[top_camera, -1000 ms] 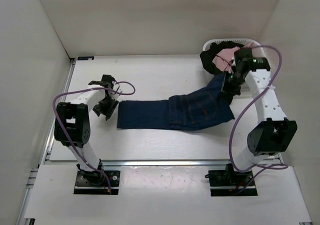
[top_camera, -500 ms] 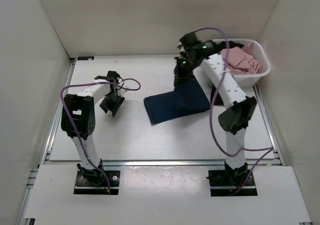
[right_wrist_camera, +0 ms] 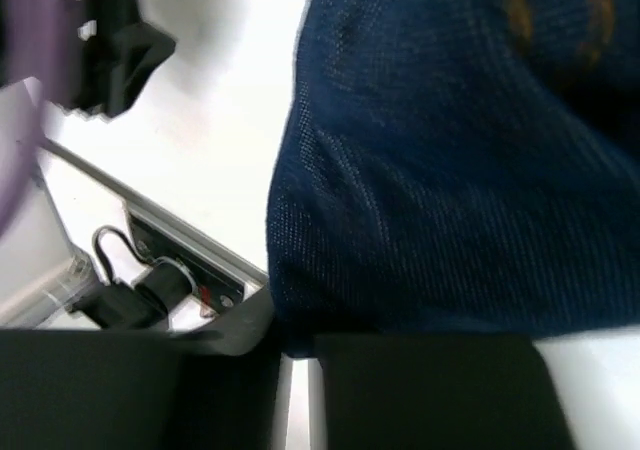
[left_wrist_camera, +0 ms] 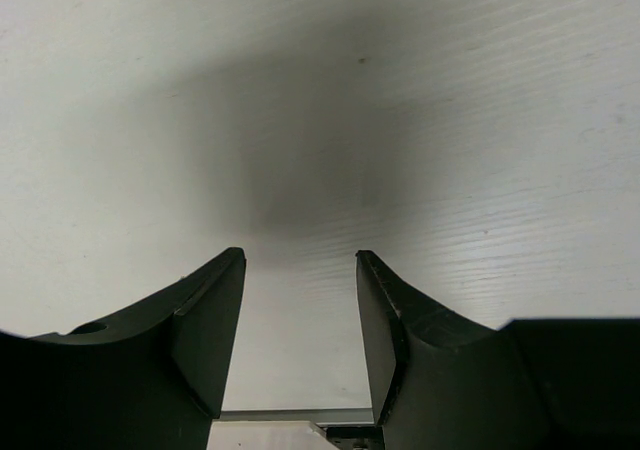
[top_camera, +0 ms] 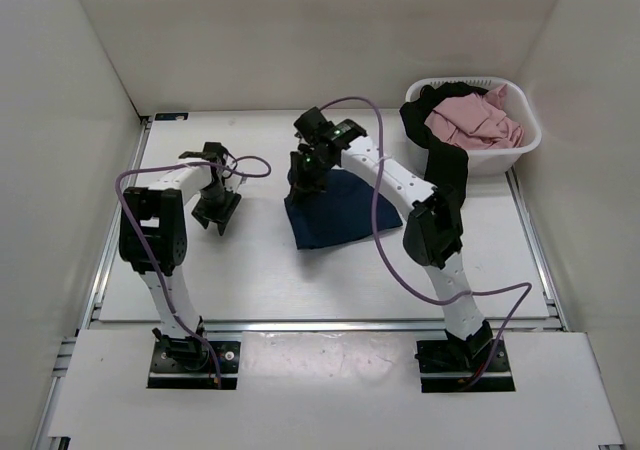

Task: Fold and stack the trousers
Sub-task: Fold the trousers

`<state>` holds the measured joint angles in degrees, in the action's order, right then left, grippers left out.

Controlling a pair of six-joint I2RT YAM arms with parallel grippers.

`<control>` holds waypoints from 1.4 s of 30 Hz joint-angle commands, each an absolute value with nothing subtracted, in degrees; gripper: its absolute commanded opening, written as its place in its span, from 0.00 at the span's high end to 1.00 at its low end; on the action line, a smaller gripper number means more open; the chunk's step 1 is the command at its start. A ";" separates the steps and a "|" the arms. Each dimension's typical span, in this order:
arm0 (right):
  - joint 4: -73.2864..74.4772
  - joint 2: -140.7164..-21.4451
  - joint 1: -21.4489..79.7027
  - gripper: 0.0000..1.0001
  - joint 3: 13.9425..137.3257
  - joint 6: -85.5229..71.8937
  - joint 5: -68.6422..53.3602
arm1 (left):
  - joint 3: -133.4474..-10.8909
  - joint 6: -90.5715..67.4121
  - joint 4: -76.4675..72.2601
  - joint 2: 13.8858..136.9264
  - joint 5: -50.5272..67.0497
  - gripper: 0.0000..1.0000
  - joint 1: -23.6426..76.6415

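The dark navy trousers (top_camera: pixel 340 208) lie folded into a short bundle in the middle of the table. My right gripper (top_camera: pixel 304 166) reaches far left over their upper left corner and is opening at the denim. In the right wrist view the blue cloth (right_wrist_camera: pixel 450 170) fills the right part of the frame and is close to the dark fingers at my right gripper (right_wrist_camera: pixel 295 345). My left gripper (top_camera: pixel 216 210) hangs open and empty over bare table, a little to the left of the trousers. In the left wrist view it (left_wrist_camera: pixel 300 270) shows only table between its jaws.
A white laundry basket (top_camera: pixel 503 160) stands at the back right with a pink garment (top_camera: pixel 470 118) in it. A black garment (top_camera: pixel 424 120) hangs over its left rim. White walls close in the table on three sides.
My right arm has swung left across the table with the trousers' end in it, folding the long spread jeans into a short bundle. The left arm has hardly moved.
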<state>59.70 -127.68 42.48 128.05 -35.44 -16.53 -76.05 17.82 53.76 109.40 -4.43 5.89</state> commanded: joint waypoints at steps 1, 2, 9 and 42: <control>49.94 -129.02 44.20 0.67 124.90 -40.60 -18.11 | -77.70 18.11 53.70 108.90 -3.25 0.40 4.49; 48.27 -129.89 44.21 0.52 124.37 -41.74 -19.41 | -77.70 18.11 53.70 108.90 -3.25 0.40 4.48; 44.55 -130.27 46.14 0.15 129.46 -33.17 -27.44 | -79.36 19.16 53.70 108.20 -5.53 0.40 1.85; 21.80 -102.48 20.39 0.90 56.26 -28.30 -20.91 | -100.99 18.81 51.42 127.35 -8.00 0.37 13.89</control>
